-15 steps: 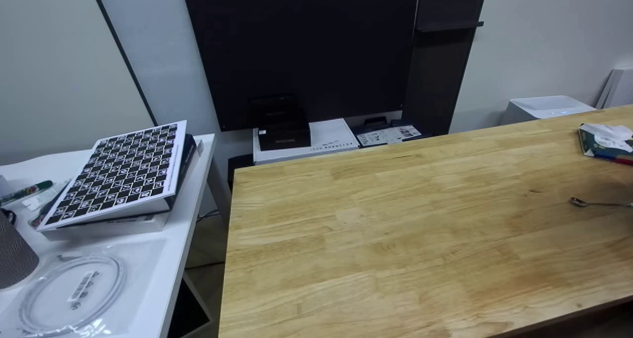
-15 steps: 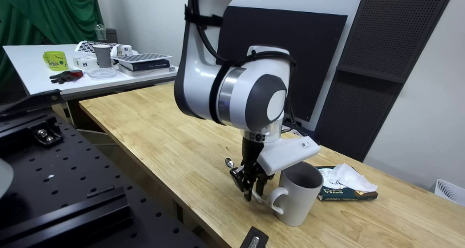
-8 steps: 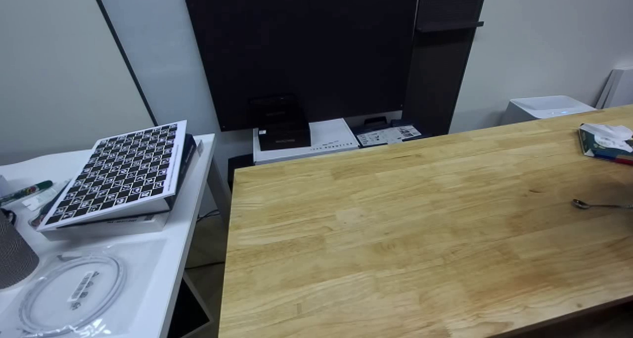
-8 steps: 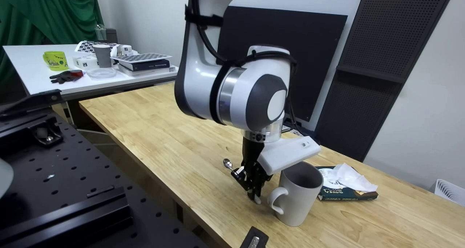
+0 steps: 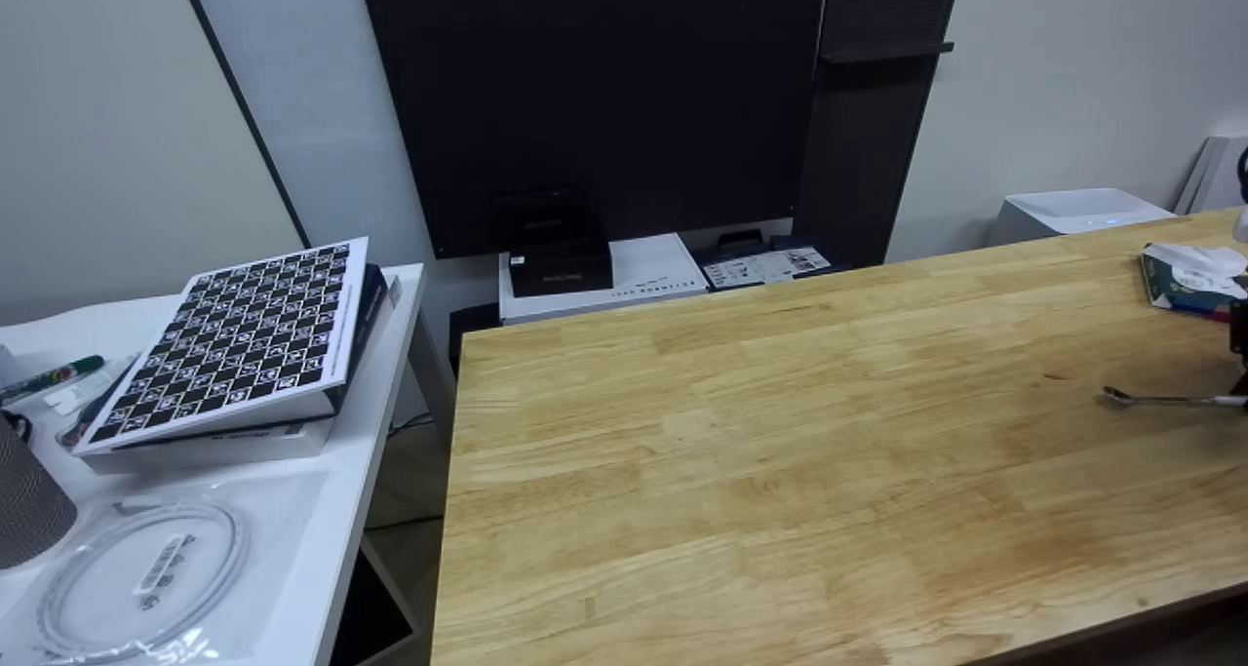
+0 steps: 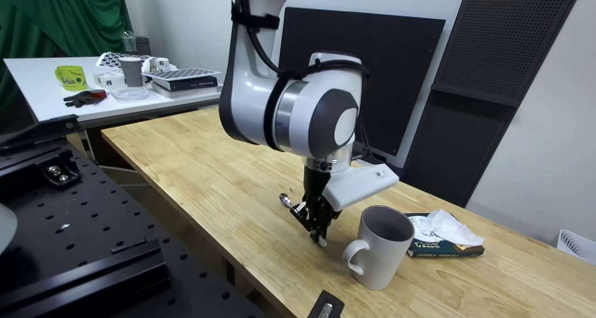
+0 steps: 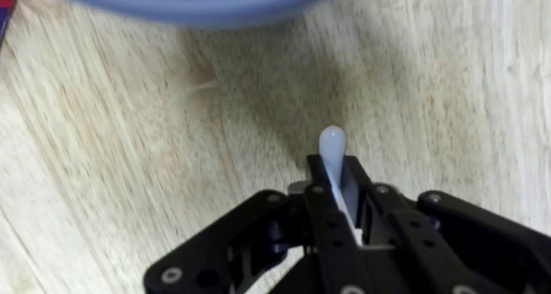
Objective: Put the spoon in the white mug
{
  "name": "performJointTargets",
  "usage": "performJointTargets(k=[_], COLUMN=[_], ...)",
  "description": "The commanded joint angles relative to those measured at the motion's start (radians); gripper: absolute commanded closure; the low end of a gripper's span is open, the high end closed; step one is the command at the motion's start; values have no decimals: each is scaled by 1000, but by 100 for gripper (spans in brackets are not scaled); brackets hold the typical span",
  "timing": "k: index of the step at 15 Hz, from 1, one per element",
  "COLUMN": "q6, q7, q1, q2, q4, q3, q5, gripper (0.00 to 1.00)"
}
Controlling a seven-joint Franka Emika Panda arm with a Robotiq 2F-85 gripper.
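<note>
Spoon (image 5: pixel 1170 400) moved farther from mug (image 6: pixel 385 250), tool (image 7: pixel 334 165) clamped on spoon handle (image 7: pixel 332 142), bowl (image 6: pixel 285 199) in both exterior views only

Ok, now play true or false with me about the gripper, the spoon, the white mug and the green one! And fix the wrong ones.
The gripper holds the spoon by its handle. True.
The white mug stands upright on the wooden table. True.
The spoon is already in the white mug. False: it is outside the white mug.
The green mug is on the white table. True.
The gripper is wide open. False: it is closed on the spoon's handle.
</note>
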Motion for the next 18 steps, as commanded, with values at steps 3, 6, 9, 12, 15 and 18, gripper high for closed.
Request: performJointTargets(k=[3,6,9,12,15,18], q6=[35,38,43,51,56,50], q7=[8,1,-5,-13,-33,-67], q1=[-4,-6,-7,-10,10,42], q2=[-114,-188,-270,-351,-424,-484], q4=[-81,-131,-191,-251,-297,-324], q3=[11,10,11,8,-28,-89], q5=[-43,-63,-85,-102,-111,-112], gripper=[96,96,96,96,96,96])
